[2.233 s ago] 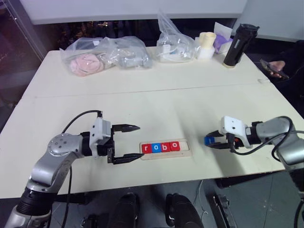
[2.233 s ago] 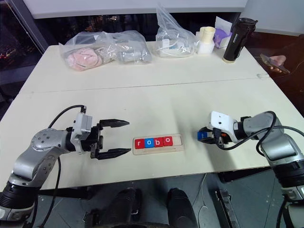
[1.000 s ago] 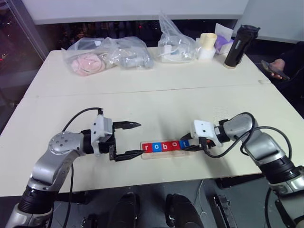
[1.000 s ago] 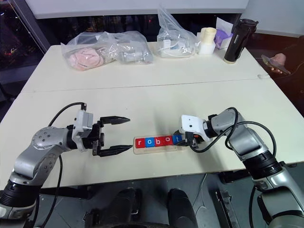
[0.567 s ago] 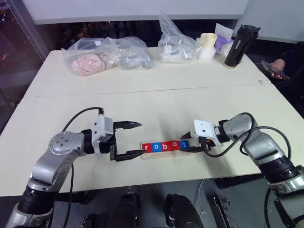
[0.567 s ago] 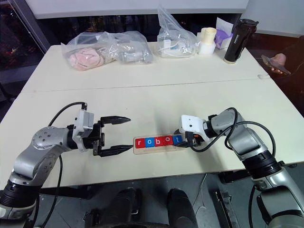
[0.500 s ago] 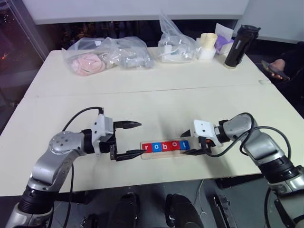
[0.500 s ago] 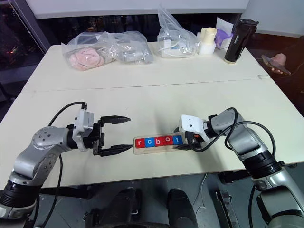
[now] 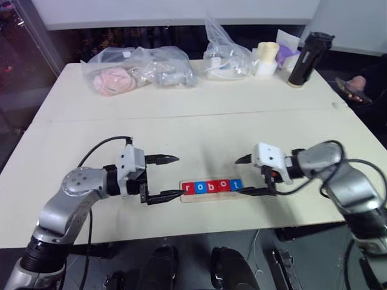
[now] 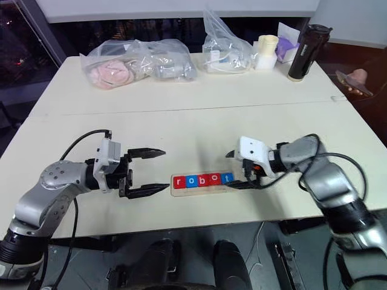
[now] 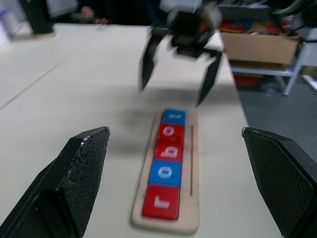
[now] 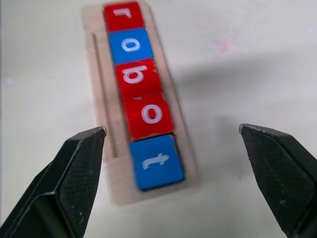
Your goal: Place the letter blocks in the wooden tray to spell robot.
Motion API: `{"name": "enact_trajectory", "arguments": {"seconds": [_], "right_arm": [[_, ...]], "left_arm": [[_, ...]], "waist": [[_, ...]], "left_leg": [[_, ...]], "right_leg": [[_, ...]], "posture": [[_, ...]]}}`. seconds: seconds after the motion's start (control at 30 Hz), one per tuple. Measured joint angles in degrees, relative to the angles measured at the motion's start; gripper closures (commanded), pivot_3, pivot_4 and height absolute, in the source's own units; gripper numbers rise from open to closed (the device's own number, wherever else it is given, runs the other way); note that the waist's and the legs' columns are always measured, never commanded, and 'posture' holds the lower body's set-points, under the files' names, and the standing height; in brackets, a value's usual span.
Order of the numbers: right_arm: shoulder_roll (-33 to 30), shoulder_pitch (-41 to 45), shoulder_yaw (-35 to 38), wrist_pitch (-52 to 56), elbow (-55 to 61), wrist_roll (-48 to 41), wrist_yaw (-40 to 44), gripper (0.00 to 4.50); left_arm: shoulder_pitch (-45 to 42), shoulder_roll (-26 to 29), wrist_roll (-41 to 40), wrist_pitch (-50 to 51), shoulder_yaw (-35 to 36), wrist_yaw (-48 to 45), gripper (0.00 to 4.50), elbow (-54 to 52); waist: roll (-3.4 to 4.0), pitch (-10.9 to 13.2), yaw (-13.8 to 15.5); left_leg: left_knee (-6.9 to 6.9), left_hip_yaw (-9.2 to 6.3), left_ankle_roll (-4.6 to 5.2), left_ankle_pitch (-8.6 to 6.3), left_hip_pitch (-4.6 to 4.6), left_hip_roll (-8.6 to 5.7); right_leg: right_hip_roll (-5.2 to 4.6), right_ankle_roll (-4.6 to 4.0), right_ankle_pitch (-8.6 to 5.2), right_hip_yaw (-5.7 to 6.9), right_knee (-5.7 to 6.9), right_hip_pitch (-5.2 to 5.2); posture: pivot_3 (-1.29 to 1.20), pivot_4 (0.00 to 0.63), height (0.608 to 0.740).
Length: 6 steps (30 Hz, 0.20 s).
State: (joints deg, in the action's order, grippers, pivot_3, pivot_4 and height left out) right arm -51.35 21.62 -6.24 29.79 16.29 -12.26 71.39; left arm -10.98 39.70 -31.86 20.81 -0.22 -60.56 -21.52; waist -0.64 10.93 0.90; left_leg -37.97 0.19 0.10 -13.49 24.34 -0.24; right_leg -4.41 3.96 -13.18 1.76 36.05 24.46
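The wooden tray (image 9: 209,194) lies near the table's front edge, between my two grippers. Five letter blocks sit in it in a row: red r (image 12: 123,15), blue o (image 12: 131,45), red b (image 12: 137,77), red o (image 12: 148,115) and blue t (image 12: 156,161), reading "robot". My right gripper (image 9: 240,176) hovers open just beyond the tray's right end, above the t block and holding nothing. At the tray's left end my left gripper (image 9: 175,176) stands open and level, its lower finger close to the r block (image 9: 187,188).
Clear plastic bags (image 9: 136,69) with soft items lie along the table's far side, beside a white cup (image 9: 264,57) and a black bottle (image 9: 308,58). A person's hand with a phone (image 9: 352,87) rests at the far right. The table's front edge runs just below the tray.
My right gripper has opened and let go of the blue t block at the tray's right end. It has then drawn back to the right and risen slightly. The left gripper has not moved.
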Motion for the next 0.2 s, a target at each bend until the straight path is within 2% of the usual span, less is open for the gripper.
{"name": "enact_trajectory", "arguments": {"seconds": [0.2], "right_arm": [[-4.2, -13.2, 11.8, 8.4, 13.5, -6.3, -3.5, 0.06]], "left_arm": [[-0.2, 1.1, -3.3, 5.6, 1.8, 2.3, 0.00, -2.4]], "waist": [[0.00, 0.0, -0.2]], "left_leg": [[-0.01, 0.03, 0.00, 0.00, -0.06, 0.00]], "right_leg": [[-0.06, 0.00, 0.00, 0.00, 0.01, -0.03]], "posture": [[0.00, 0.150, 0.740]]}}
